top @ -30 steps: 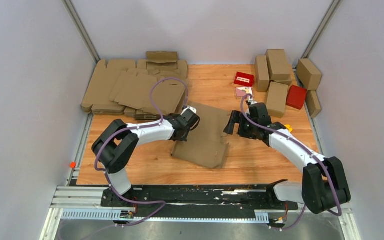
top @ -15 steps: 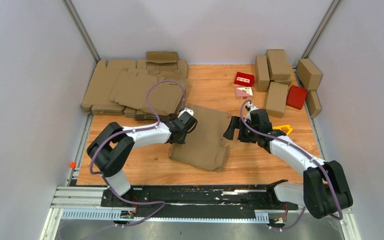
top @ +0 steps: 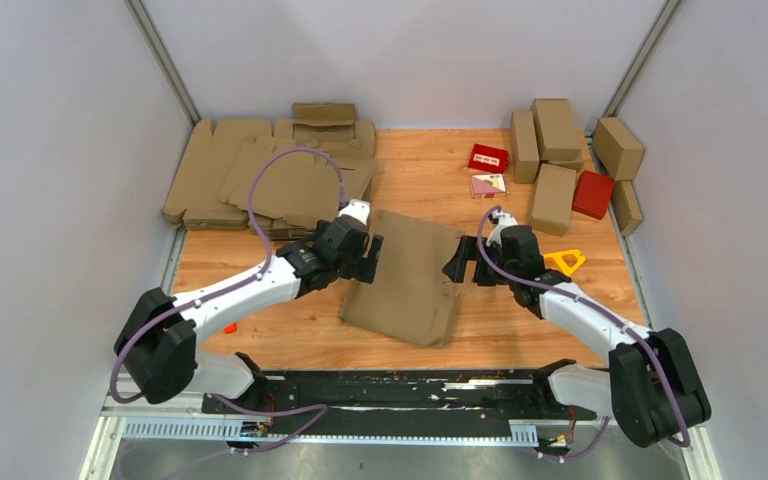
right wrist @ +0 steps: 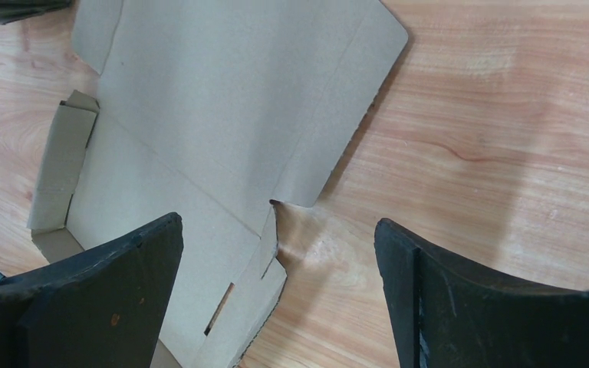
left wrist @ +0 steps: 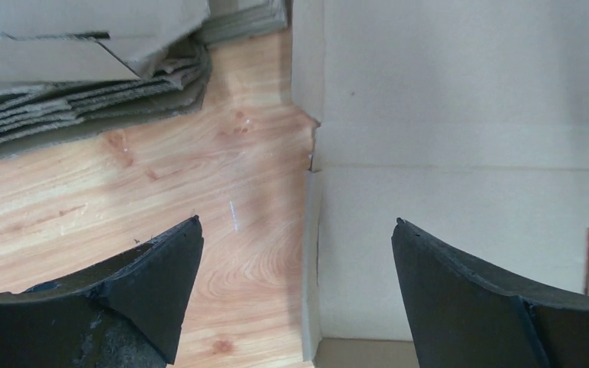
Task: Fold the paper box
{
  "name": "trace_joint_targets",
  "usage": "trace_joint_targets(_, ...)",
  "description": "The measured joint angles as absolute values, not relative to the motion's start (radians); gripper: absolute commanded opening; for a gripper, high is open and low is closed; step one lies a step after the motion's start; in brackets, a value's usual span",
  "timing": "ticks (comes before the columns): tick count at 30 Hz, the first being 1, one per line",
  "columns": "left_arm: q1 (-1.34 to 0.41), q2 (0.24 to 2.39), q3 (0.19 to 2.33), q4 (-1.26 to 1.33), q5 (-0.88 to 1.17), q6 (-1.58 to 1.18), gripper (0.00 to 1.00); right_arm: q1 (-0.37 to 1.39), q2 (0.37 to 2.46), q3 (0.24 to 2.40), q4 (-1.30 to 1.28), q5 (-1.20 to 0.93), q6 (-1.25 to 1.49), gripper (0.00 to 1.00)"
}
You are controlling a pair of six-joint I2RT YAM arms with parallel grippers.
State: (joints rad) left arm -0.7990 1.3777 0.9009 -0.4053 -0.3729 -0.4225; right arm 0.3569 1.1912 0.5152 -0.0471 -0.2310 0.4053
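Note:
The paper box is a brown die-cut sheet lying mostly flat in the middle of the wooden table. My left gripper stands open at its left edge. In the left wrist view the gripper straddles a slightly raised side flap, with the sheet to the right and nothing held. My right gripper is open at the sheet's right edge. In the right wrist view the gripper hovers over a slotted side flap beside the main panel.
A stack of flat brown blanks lies at the back left, its edge close to the left gripper. Finished brown boxes and red boxes stand at the back right. A yellow object lies by the right arm.
The left gripper has opened and let go of the sheet's left edge, and it has risen above the table. The right gripper has shifted slightly toward the near side.

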Motion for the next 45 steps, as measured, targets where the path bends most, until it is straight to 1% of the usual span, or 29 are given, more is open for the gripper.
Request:
trace_joint_targets(4,-0.734,1.338,0.892,-0.357,-0.307,-0.416,1.0,0.371,1.16,0.498,-0.02,-0.218,0.398,1.0)
trace_joint_targets(9,-0.587,1.351,0.856,-0.268,-0.203,-0.416,1.0,0.389,1.143,0.465,0.019,-0.214,0.39,1.0)
trace_joint_targets(11,-0.549,1.366,0.852,-0.23,-0.157,-0.417,0.99,0.392,1.149,0.464,0.021,-0.21,0.39,0.98)
trace_joint_targets(17,-0.445,1.475,0.852,-0.109,0.044,-0.447,0.95,0.392,1.188,0.464,0.023,-0.191,0.391,0.96)
trace_joint_targets(19,-0.424,1.498,0.854,-0.093,0.091,-0.462,0.91,0.392,1.195,0.464,0.023,-0.188,0.391,0.95)
trace_joint_targets(23,-0.412,1.556,0.903,-0.07,0.148,-0.469,0.78,0.392,1.215,0.466,0.024,-0.182,0.391,0.93)
trace_joint_targets(29,-0.411,1.634,0.921,-0.001,0.273,-0.489,0.67,0.392,1.269,0.485,0.019,-0.166,0.391,0.9)
trace_joint_targets(31,-0.413,1.647,0.917,0.012,0.298,-0.494,0.66,0.392,1.284,0.492,0.019,-0.165,0.392,0.89)
trace_joint_targets(35,-0.426,1.649,0.9,0.03,0.298,-0.492,0.67,0.39,1.323,0.518,0.0,-0.155,0.405,0.86)
trace_joint_targets(37,-0.432,1.633,0.878,0.035,0.266,-0.486,0.67,0.385,1.336,0.534,-0.017,-0.15,0.422,0.85)
trace_joint_targets(45,-0.426,1.515,0.857,-0.022,0.017,-0.469,0.7,0.329,1.37,0.559,-0.03,-0.158,0.554,0.76)
